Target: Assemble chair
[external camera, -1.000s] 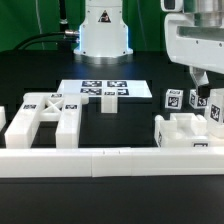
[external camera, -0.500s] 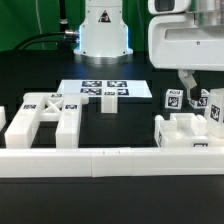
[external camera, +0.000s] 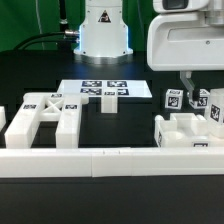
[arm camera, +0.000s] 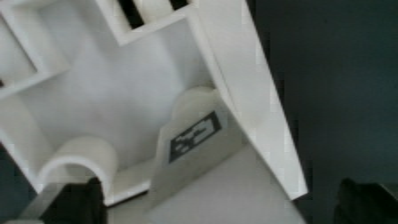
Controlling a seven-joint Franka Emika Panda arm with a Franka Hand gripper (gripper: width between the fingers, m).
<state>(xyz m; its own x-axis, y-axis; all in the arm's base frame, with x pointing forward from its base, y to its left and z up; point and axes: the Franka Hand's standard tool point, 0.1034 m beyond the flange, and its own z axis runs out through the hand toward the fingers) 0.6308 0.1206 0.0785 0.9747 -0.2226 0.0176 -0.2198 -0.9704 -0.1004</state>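
Pincer point(external camera: 194, 88) wide open, gripping nothing, hanging over the chair parts point(external camera: 185, 130) at the exterior view's right, tagged posts point(external camera: 172, 99) standing upright, another chair frame point(external camera: 45, 115) lying flat at the left

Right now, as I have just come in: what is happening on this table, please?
A robot is assembling a chair from loose white parts. Its end effector hangs open, holding nothing, above a cluster of tagged chair parts at the exterior view's right. A chair frame lies at the exterior view's left, behind the long white rail. A short post stands by the marker board.
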